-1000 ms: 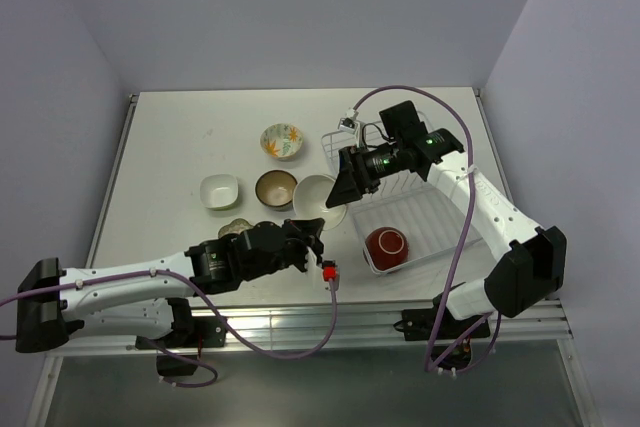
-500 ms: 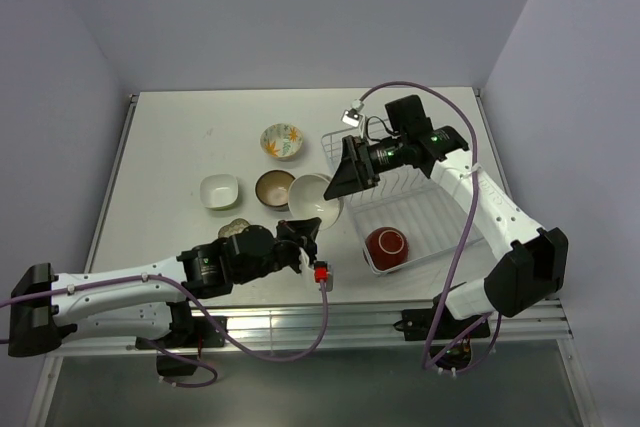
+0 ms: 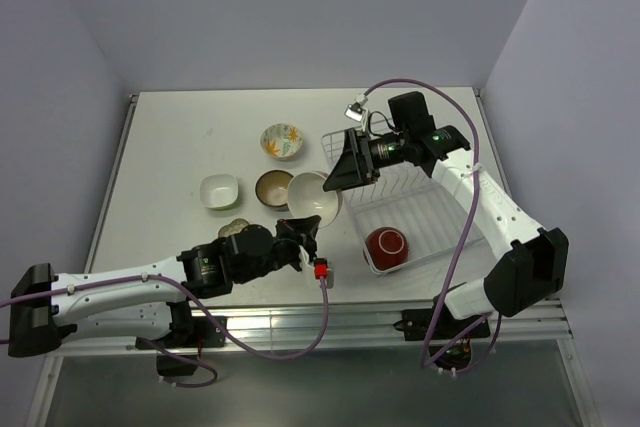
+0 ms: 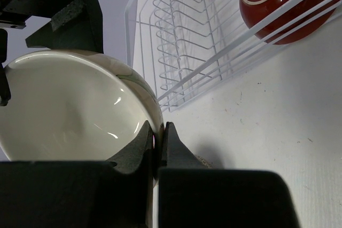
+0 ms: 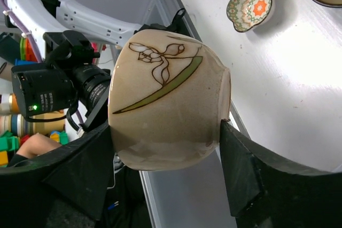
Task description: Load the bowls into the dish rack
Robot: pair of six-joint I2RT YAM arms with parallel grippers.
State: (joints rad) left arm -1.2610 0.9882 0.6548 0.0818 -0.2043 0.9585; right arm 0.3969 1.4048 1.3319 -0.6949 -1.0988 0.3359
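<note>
Bowl (image 5: 165,100) now between right fingers (image 5: 241,177)

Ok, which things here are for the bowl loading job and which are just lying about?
Job: rack, red bowl in it, held bowl, brown bowl, flowered bowl, white bowl, patterned bowl.
Not part of it: purple cables, table.

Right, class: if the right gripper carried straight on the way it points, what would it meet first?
The cream bowl with the leaf drawing, pinched at its rim by the left gripper. It sits between the fingers of the right gripper; whether they press on it is unclear.
</note>
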